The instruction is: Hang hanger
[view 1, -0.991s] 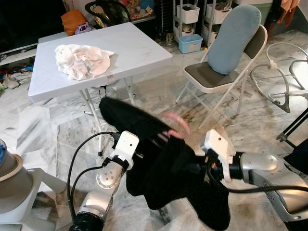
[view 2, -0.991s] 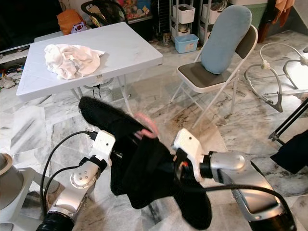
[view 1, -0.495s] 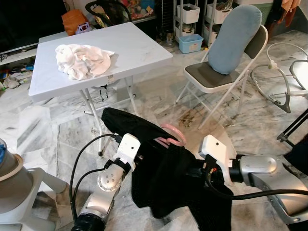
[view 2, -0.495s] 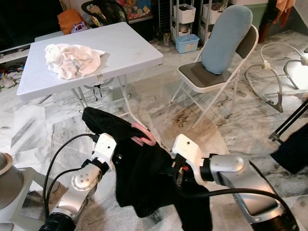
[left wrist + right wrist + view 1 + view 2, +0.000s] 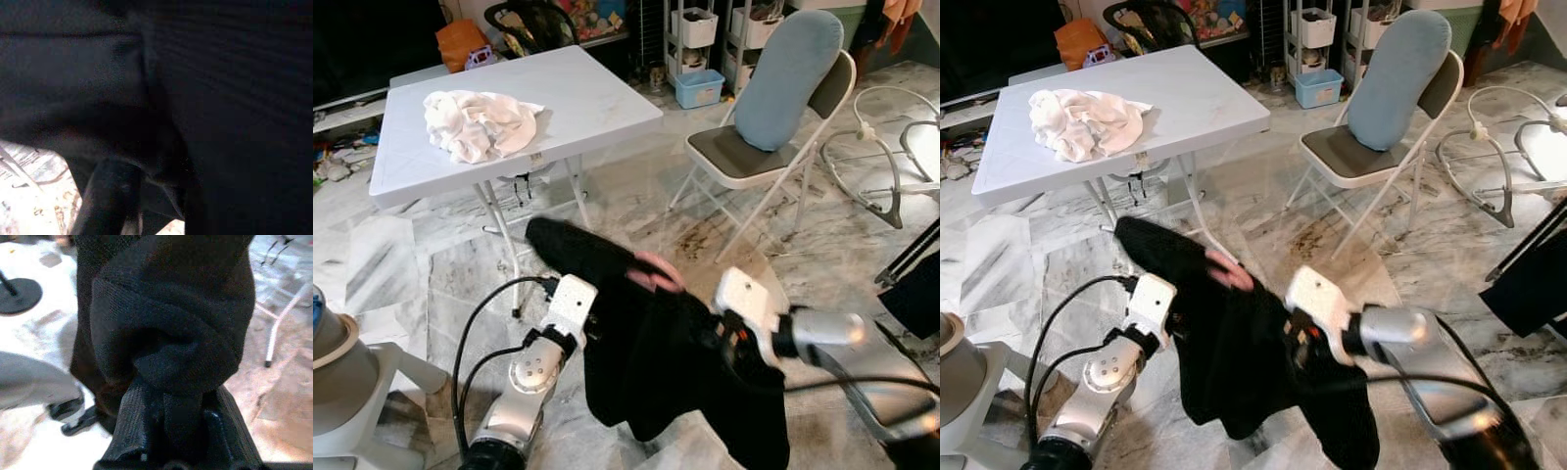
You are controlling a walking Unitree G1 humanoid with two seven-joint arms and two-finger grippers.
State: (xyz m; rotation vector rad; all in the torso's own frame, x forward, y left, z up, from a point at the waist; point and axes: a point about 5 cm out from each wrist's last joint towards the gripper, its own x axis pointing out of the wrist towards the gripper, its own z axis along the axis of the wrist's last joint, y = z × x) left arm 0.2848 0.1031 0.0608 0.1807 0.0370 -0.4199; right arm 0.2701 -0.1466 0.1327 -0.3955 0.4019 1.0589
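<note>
Cloth first: the black knit garment [image 5: 666,352] hangs in the lower middle of the left eye frame, draped over a pink plastic hanger [image 5: 656,271] whose curved top pokes out at the garment's upper edge, slightly blurred. Your right gripper [image 5: 171,411] is clenched on a thick bunched fold of that black fabric, as its wrist view shows plainly. Your left gripper [image 5: 602,323] is buried under the cloth beside its white wrist block; its wrist view is almost all dark fabric with one black finger [image 5: 110,196] at the bottom, so you cannot tell whether it is holding anything.

The step in hand looks like carrying and steadying the loaded hanger before finding somewhere to hook it. No rail can be seen among the white folding table [image 5: 587,98] with its crumpled white cloth [image 5: 480,122] at upper left, the grey folding chair [image 5: 754,147] with the pale blue cushion [image 5: 783,73] at upper right, and the marble floor [image 5: 391,284] below.

To do this well:
- Keep the pink hook uppermost and free of fabric, so it can catch cleanly.
- Hold both arms level; a tilt would probably let the garment slide off one shoulder of the hanger.
- Grip the hanger itself, if you can, rather than cloth alone.
- Lift the hem clear of the floor.
</note>
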